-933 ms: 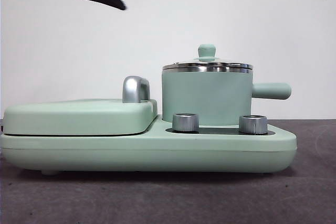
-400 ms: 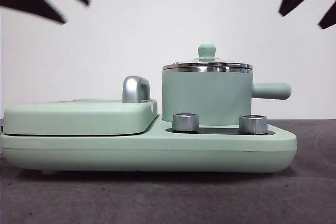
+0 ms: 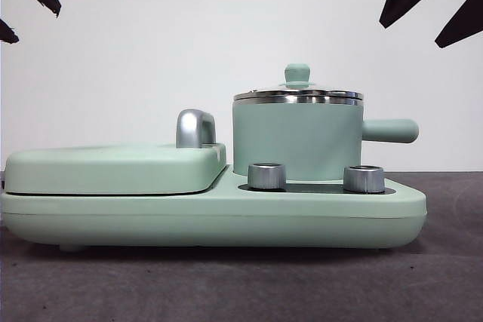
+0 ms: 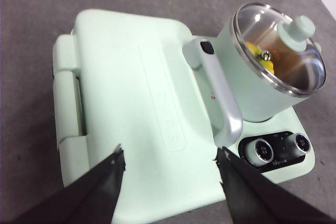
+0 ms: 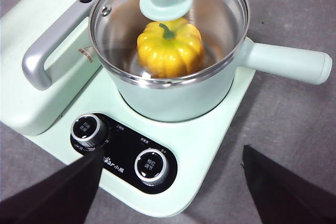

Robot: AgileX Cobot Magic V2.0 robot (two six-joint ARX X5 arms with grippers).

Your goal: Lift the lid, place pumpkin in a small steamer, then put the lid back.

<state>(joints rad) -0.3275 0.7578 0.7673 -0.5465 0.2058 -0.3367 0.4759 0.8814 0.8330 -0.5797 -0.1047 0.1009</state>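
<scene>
The pumpkin (image 5: 170, 47) sits inside the small steamer (image 5: 173, 95), its green stem up, seen through the glass of the lid (image 5: 168, 24). The lid rests closed on the steamer's steel rim, its mint-green knob on top. The steamer stands on the black heating plate of the griddle unit (image 3: 211, 216), behind two steel dials (image 5: 150, 165), with its straight side handle (image 5: 286, 62) reaching out away from the flat griddle cover (image 4: 136, 108). A curved steel handle (image 3: 194, 127) rises from that cover just beside the steamer. The whole unit rests on the dark grey desk (image 3: 241, 284).

The right gripper (image 5: 170, 184) hangs above the dial side of the unit, jaws spread wide and holding nothing. The left gripper (image 4: 170, 161) hangs over the griddle cover, jaws likewise wide apart and empty. In the front view both show only as black tips at the top corners, well above the steamer.
</scene>
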